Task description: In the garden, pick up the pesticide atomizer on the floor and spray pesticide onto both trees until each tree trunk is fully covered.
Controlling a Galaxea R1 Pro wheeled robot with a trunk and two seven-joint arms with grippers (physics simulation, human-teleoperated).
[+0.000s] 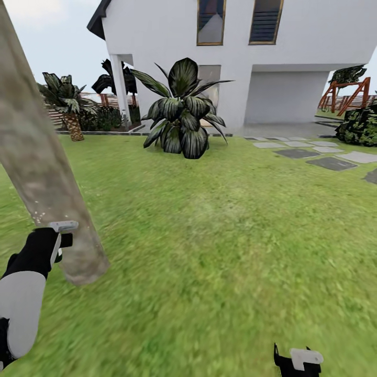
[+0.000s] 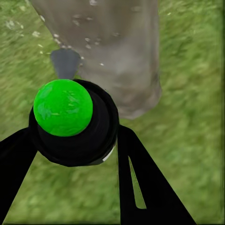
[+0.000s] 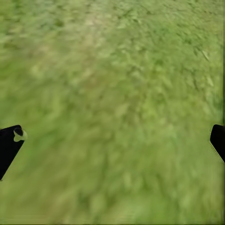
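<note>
Two fingers of my left pincer clench the pesticide atomizer, nozzle just beside the tree trunk at the frame's left. My right pincer hangs released over lawn. I'd sweep slowly along the trunk, covering evenly.

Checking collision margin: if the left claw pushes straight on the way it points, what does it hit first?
Probably the tree trunk: the left claw, shut on the atomizer, points at its base just ahead. The gap is unclear.

head forward over lawn, wrists down, close
</note>
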